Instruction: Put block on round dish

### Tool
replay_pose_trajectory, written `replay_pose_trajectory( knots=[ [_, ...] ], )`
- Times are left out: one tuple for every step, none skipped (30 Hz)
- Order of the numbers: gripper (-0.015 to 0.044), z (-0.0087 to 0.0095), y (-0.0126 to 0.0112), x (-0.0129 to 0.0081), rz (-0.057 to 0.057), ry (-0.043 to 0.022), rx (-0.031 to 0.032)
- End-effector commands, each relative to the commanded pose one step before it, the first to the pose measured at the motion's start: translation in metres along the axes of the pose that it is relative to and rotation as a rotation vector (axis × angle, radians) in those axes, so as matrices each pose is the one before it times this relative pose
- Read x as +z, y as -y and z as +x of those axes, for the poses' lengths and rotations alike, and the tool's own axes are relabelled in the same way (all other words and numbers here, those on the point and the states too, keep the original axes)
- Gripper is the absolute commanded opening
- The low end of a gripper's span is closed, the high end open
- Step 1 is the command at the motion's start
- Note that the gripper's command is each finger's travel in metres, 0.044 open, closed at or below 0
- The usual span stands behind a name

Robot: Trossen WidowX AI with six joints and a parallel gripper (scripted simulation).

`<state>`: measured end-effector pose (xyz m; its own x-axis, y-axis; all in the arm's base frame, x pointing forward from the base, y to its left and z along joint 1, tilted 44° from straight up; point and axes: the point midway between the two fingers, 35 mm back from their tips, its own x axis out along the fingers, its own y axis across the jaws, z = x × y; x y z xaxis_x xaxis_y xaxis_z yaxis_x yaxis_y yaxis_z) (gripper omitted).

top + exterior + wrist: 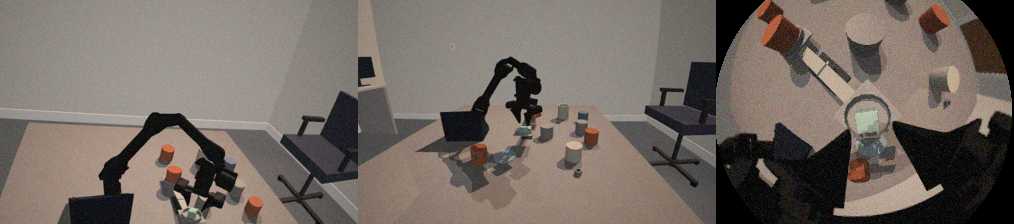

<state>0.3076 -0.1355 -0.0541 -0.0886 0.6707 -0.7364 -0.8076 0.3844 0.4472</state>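
— Where is the pincer [522, 122], and what has it got?

— It hangs above the bench [620, 179], fingers pointing down. The jaws stand partly open, a little over halfway, with nothing between them.

— And the block?

— The pale green block [868, 119] lies straight below the pincer. In the wrist view it sits in the gap between the two dark fingers, just ahead of their tips, inside a round ring at the end of the balance [825, 70]. No cup covers it. The fingertips are above it and not touching it.

— The other end of the balance?

— An orange cup [173, 173] stands there upright, off to one side of the pincer and apart from it. The plank runs from that cup to the spot under the pincer.

— The round dish?

— The dish [504, 157] lies flat on the bench, well apart from the pincer and on the exterior camera's side of it. A second orange cup [479, 153] stands upright just beside the dish, not over it.

— Anything else near the pincer?

— A grey cylinder [546, 130] stands near it on the side toward the chair [681, 118].
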Motion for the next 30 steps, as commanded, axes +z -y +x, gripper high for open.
replay_pose_trajectory(
  knots=[
    [0.0260, 0.00712, -0.00148, -0.00007, 0.0060, 0.00442, 0.00542],
    [0.0260, 0.00163, 0.00005, 0.00002, 0.0000, 0.00005, 0.00000],
    [0.0260, 0.00163, 0.00004, 0.00002, 0.0000, 0.00005, 0.00000],
    [0.0260, 0.00163, 0.00003, 0.00002, 0.0000, 0.00005, 0.00000],
    [0.0260, 0.00162, 0.00002, 0.00002, 0.0000, 0.00006, 0.00001],
    [0.0260, 0.00162, 0.00001, 0.00002, 0.0000, 0.00006, 0.00001],
    [0.0260, 0.00162, 0.00000, 0.00002, 0.0000, 0.00006, 0.00002],
    [0.0260, 0.00162, -0.00001, 0.00001, 0.0000, 0.00006, 0.00002],
    [0.0260, 0.00162, -0.00002, 0.00001, 0.0000, 0.00006, 0.00002],
    [0.0260, 0.00162, -0.00003, 0.00001, 0.0000, 0.00007, 0.00003],
    [0.0260, 0.00162, -0.00004, 0.00001, 0.0000, 0.00007, 0.00003],
    [0.0260, 0.00162, -0.00005, 0.00001, 0.0000, 0.00007, 0.00003],
    [0.0260, 0.00161, -0.00006, 0.00001, 0.0000, 0.00007, 0.00004],
    [0.0260, 0.00161, -0.00007, 0.00001, 0.0000, 0.00008, 0.00004],
    [0.0260, 0.00161, -0.00008, 0.00001, 0.0000, 0.00008, 0.00004],
    [0.0260, 0.00162, -0.00009, 0.00001, 0.0000, 0.00008, 0.00005],
    [0.0260, 0.00161, -0.00010, 0.00000, 0.0000, 0.00008, 0.00005],
    [0.0260, 0.00129, -0.00009, 0.00000, 0.0000, 0.00007, 0.00004],
    [0.0260, 0.00078, -0.00005, 0.00000, 0.0000, 0.00004, 0.00003],
    [0.0260, 0.00026, -0.00002, 0.00000, 0.0000, 0.00001, 0.00001],
    [0.0234, 0.00000, 0.00000, 0.00000, 0.0000, 0.00000, 0.00000],
    [0.0208, 0.00000, 0.00000, 0.00000, 0.0000, 0.00000, 0.00000],
    [0.0181, 0.00000, 0.00000, 0.00000, 0.0000, 0.00000, 0.00000],
    [0.0175, 0.00000, 0.00000, 0.00000, 0.0000, 0.00000, 0.00000],
    [0.0168, 0.00000, 0.00000, 0.00000, 0.0000, 0.00000, 0.00000],
    [0.0161, 0.00000, 0.00000, 0.00000, 0.0000, 0.00000, 0.00000],
    [0.0155, 0.00000, 0.00000, 0.00000, 0.0000, 0.00000, 0.00000],
    [0.0148, 0.00000, 0.00000, 0.00000, 0.0000, 0.00000, 0.00000],
    [0.0141, 0.00000, 0.00000, 0.00000, 0.0000, 0.00000, 0.00000],
    [0.0135, 0.00000, 0.00000, 0.00000, 0.0000, 0.00000, 0.00000]
  ],
)
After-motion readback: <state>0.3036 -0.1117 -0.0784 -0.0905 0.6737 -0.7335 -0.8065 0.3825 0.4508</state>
